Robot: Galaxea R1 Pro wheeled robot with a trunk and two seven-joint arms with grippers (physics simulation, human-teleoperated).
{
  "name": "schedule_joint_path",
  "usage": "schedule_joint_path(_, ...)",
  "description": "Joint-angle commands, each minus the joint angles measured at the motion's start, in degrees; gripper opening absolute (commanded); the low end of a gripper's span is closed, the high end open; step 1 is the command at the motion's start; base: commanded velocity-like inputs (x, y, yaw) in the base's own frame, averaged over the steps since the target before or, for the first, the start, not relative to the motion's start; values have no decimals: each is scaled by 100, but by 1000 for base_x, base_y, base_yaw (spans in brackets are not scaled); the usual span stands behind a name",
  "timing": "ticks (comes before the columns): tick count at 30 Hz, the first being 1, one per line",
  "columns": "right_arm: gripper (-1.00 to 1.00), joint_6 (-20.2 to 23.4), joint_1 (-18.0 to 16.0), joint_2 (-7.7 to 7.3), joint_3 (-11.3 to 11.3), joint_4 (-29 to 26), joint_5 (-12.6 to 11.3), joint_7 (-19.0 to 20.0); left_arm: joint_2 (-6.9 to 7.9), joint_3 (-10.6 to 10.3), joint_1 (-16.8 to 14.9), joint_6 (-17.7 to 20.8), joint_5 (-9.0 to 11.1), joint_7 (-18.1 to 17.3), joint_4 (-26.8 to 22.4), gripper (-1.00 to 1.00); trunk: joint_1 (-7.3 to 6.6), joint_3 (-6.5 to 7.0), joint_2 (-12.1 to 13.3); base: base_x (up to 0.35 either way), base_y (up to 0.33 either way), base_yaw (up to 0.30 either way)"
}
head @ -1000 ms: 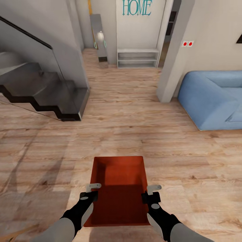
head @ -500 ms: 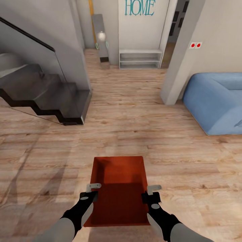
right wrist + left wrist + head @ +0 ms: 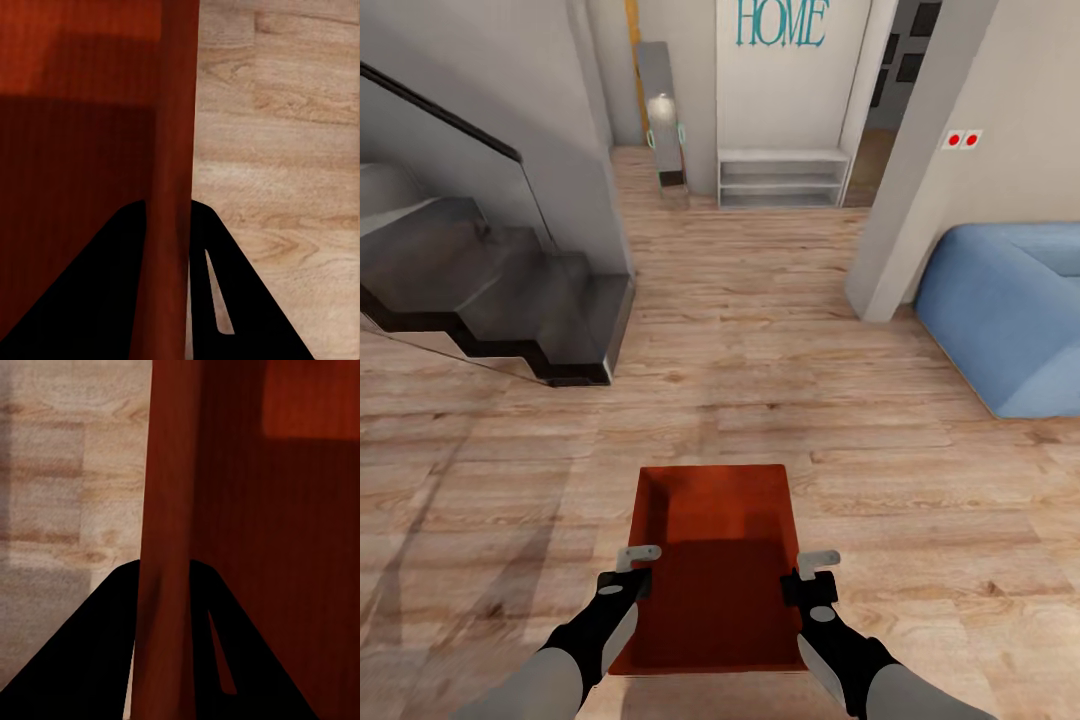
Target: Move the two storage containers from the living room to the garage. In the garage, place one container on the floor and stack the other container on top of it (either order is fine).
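A red-orange storage container [image 3: 715,560] hangs above the light wood-plank floor of the living room, carried between both arms low in the head view. My left gripper [image 3: 637,567] is shut on its left wall, and my right gripper [image 3: 808,573] is shut on its right wall. In the left wrist view the container wall [image 3: 169,547] runs between the dark fingers [image 3: 97,660]. The right wrist view shows the other wall [image 3: 172,172] pinched the same way, with wood floor beside it. The bin is empty.
A dark staircase [image 3: 490,290] with a glass rail stands at the left. A blue sofa [image 3: 1010,310] sits at the right beside a white wall corner [image 3: 905,230]. Ahead, a hallway leads to a white shelf [image 3: 782,178] under a "HOME" sign, with a doorway [image 3: 895,100] to its right.
The camera has moved forward and slightly left: the sofa slid right and the staircase and shelf shifted. The container stays held the same way between both grippers.
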Motion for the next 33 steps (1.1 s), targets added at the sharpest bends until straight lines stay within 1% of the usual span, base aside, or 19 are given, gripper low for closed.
schedule_joint_path(1, -100, -37, -9, 1, -97, 20, -153, -35, 0, 35, 1, -17, -147, 93, -37, -100, 6, -8, -9, 253, 6, 0)
schedule_joint_path(9, -100, -37, -11, -2, -97, 22, -153, -35, -8, 39, 1, -21, -145, 87, -45, -100, 6, -8, -9, 38, 0, 0)
schedule_joint_path(11, -100, -37, -11, -2, -97, 22, -149, -35, -7, 36, 1, -21, -146, 90, -45, -100, 6, -8, -9, 182, 0, 0)
schedule_joint_path(33, -100, -43, -8, -3, -97, 18, -144, -35, 0, 35, 1, -21, -147, 93, -37, -100, 6, -8, -9, 314, 0, 0)
